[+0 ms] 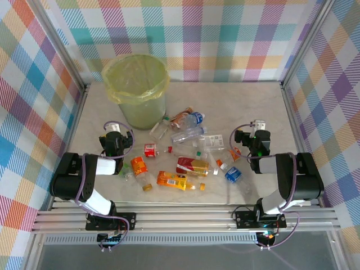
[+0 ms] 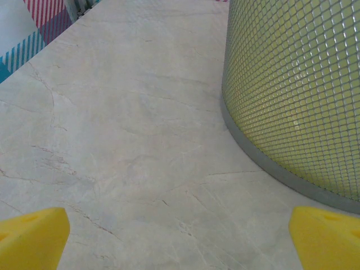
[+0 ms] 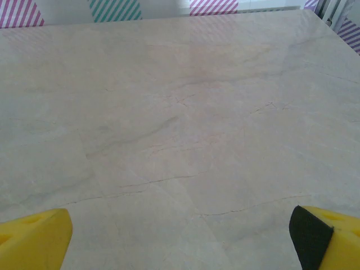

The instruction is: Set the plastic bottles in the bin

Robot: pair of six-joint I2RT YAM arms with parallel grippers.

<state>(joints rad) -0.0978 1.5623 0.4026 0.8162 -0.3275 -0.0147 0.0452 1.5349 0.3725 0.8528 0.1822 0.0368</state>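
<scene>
Top external view has the plastic bottles (image 1: 185, 157) heaped at the middle of the worktop (image 1: 242, 101), between the two arms, with the bin (image 1: 143, 112) at upper left and no bottle to be seen in its bag. Trouble would likely come from the heap itself: the bottles are crushed, clear and overlapping, so a pinch on one may slip off or shove its neighbours toward the lower edge. The bin is a second risk: in the left wrist view its mesh wall rises at the right of the frame, just beside the left tool (image 2: 179, 239), and a careless swing could knock it. The left tool is spread wide, grasping nothing, with bare worktop between its fingers. The right tool (image 3: 180, 239) is likewise released and empty
</scene>
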